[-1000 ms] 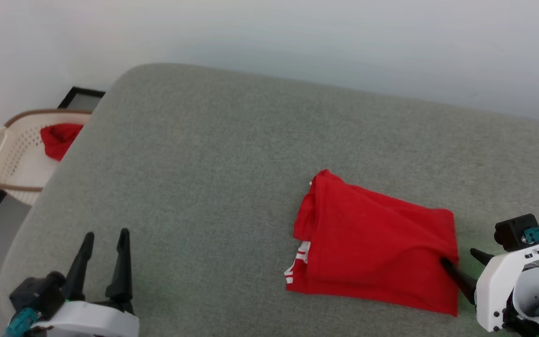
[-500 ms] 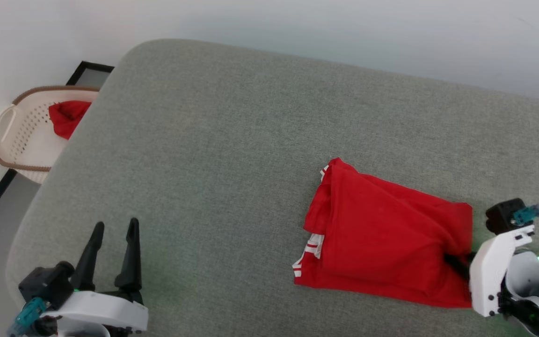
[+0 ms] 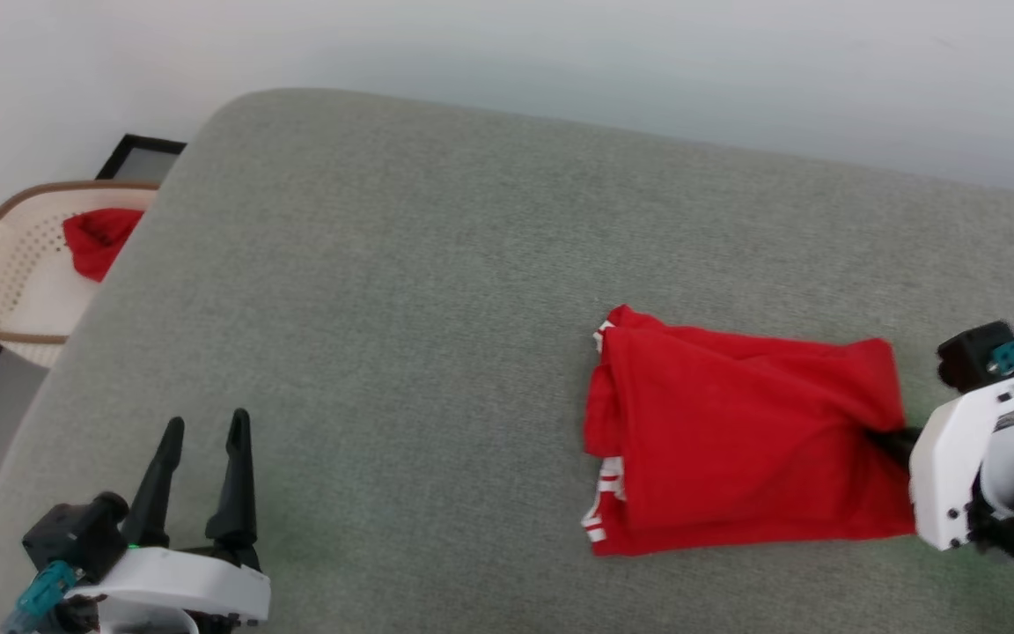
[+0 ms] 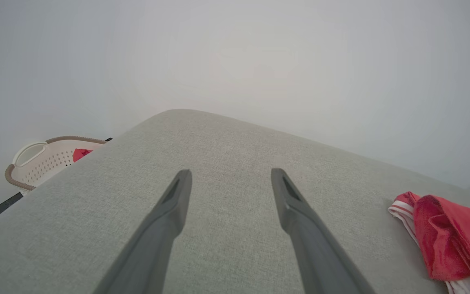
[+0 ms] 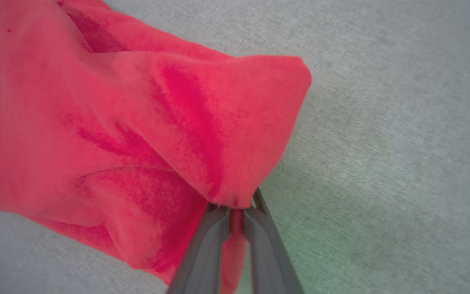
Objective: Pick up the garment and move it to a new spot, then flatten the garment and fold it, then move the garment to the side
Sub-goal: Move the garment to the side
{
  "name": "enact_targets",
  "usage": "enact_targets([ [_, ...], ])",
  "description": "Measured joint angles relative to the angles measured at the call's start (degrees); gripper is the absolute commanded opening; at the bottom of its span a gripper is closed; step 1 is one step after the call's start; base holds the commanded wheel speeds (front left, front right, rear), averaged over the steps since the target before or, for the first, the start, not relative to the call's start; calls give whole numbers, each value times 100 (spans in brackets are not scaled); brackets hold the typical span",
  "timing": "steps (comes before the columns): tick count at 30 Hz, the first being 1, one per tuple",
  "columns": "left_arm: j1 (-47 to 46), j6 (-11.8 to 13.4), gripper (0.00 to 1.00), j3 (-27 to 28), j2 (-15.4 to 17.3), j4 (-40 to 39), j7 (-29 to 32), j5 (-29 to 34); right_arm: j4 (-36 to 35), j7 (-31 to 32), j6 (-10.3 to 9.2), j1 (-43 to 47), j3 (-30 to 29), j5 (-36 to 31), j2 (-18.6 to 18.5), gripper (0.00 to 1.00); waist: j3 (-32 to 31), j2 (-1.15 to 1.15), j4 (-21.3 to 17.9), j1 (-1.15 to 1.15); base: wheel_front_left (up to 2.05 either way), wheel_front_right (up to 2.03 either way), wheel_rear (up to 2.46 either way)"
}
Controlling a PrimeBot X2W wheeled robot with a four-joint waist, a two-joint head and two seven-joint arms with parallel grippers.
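The garment (image 3: pixel 736 445) is a red shirt folded into a rough rectangle on the grey cushioned surface (image 3: pixel 437 291), with striped white trim poking out at its lower left. My right gripper (image 3: pixel 887 438) is shut on the fabric at the garment's right edge. In the right wrist view the two fingers pinch a bunched red fold of the garment (image 5: pixel 137 122), my right gripper (image 5: pixel 235 210) closed tight around it. My left gripper (image 3: pixel 203 431) rests open at the lower left, far from the cloth. In the left wrist view my left gripper (image 4: pixel 231 179) spreads wide over bare cushion, the garment (image 4: pixel 451 232) off to the right.
A beige perforated basket (image 3: pixel 5 291) holding a small red cloth (image 3: pixel 95 239) stands on the floor beyond the surface's left edge. A pale wall runs behind the surface. Wide bare cushion lies between the two grippers.
My right gripper has closed on the garment's right edge, which has bunched and pulled rightward. The camera has shifted. The left gripper stays open in place.
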Motion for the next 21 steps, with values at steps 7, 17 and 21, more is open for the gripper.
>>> enact_targets([
  [7,-76,0,100,-25,9,-49,0,37,-16,-9,0,-270,-101,1,-390,0,24,0,-249,0,0,0,0],
  [17,-250,0,100,-69,11,-105,0,79,68,-147,0,-739,-21,57,-1120,0,158,0,-691,0,0,0,0],
  [21,-327,0,100,-105,18,-130,0,103,264,-307,0,-1023,76,105,-1446,0,260,0,-854,0,0,0,0],
])
